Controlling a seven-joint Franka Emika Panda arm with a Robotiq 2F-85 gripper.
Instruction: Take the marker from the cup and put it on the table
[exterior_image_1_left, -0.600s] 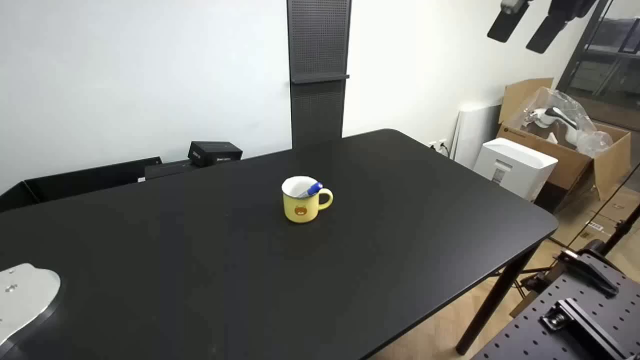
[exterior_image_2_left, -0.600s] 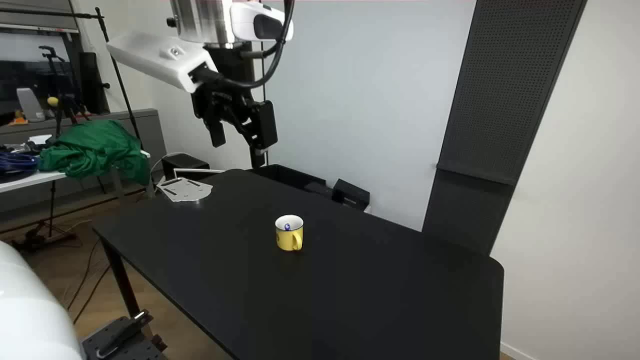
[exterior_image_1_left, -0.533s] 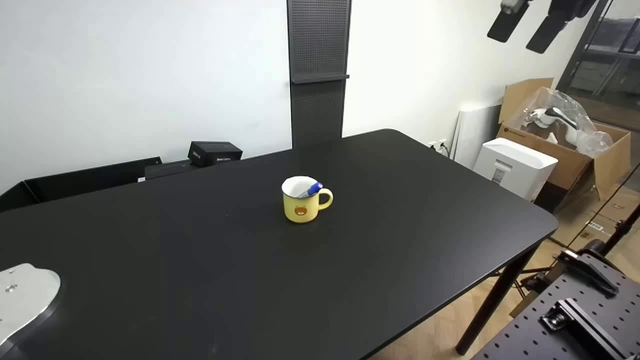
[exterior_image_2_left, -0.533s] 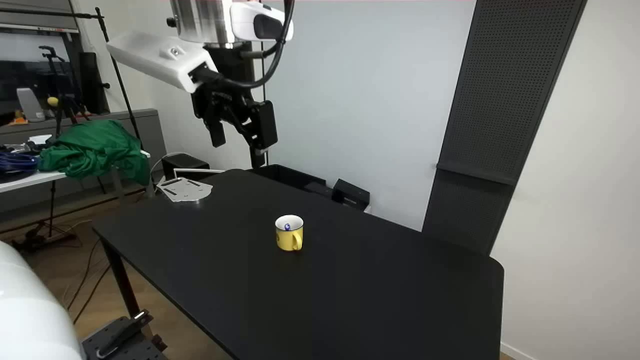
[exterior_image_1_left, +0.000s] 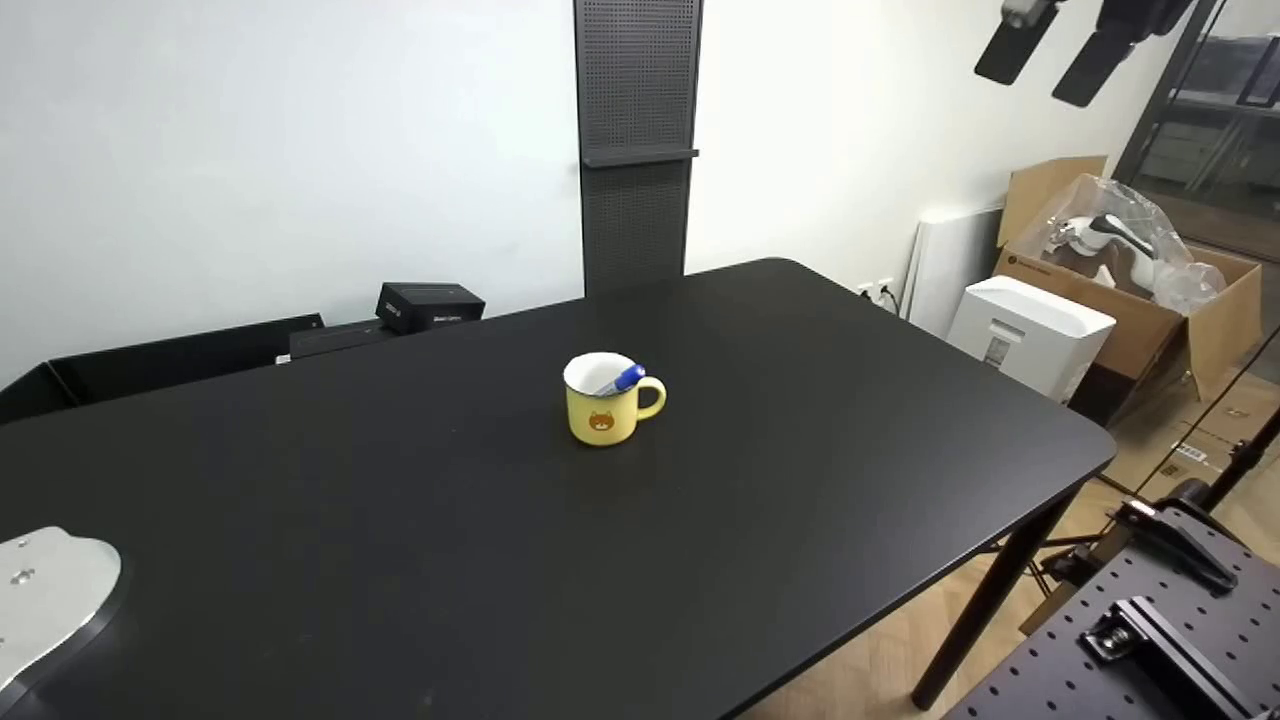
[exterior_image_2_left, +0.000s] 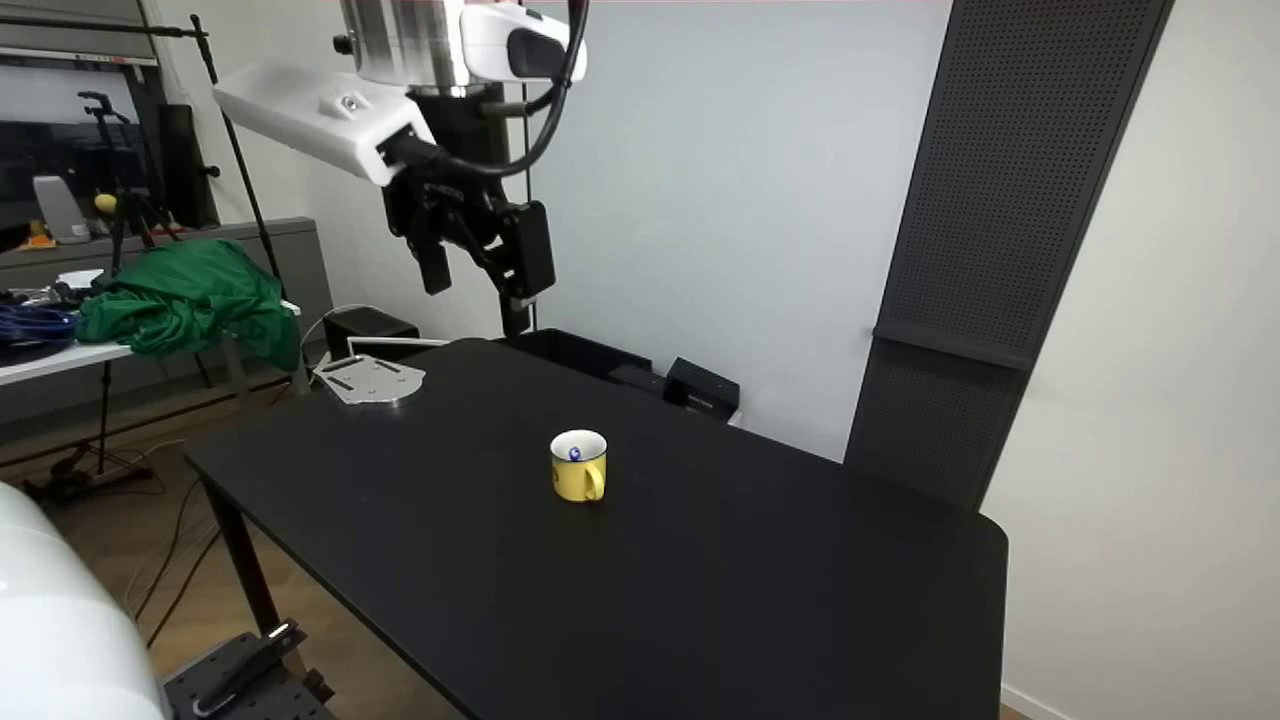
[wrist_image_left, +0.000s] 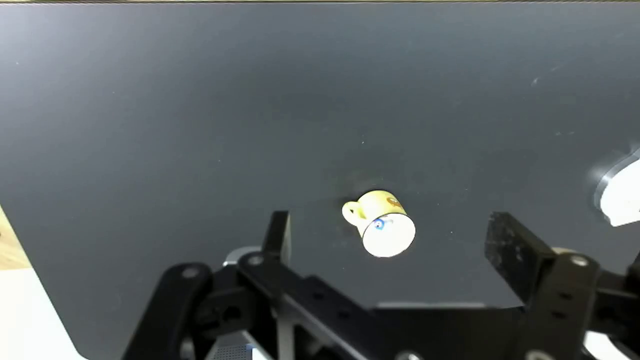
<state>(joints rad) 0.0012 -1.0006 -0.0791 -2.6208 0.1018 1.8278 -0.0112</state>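
Note:
The yellow cup (exterior_image_1_left: 600, 420) stands upright on the black table (exterior_image_1_left: 480, 560), its handle on the right in an exterior view. The blue marker (exterior_image_1_left: 629, 377) leans inside it, its blue end at the rim on the handle side. In another exterior view the cup (exterior_image_2_left: 572, 484) shows with the marker (exterior_image_2_left: 574, 454) as a small blue spot inside. My gripper (exterior_image_2_left: 477, 308) is open and empty, high above the table; its fingertips (exterior_image_1_left: 1032, 90) also show at a top right corner. In the wrist view (wrist_image_left: 389, 220) the cup (wrist_image_left: 376, 204) appears between the spread fingers, well below them.
A grey metal plate (exterior_image_2_left: 370, 380) lies on the table's end and also shows at an edge in an exterior view (exterior_image_1_left: 50, 590). Black boxes (exterior_image_1_left: 430, 306) stand behind the table by the wall. A white box (exterior_image_1_left: 1030, 335) and a cardboard box (exterior_image_1_left: 1100, 300) are on the floor.

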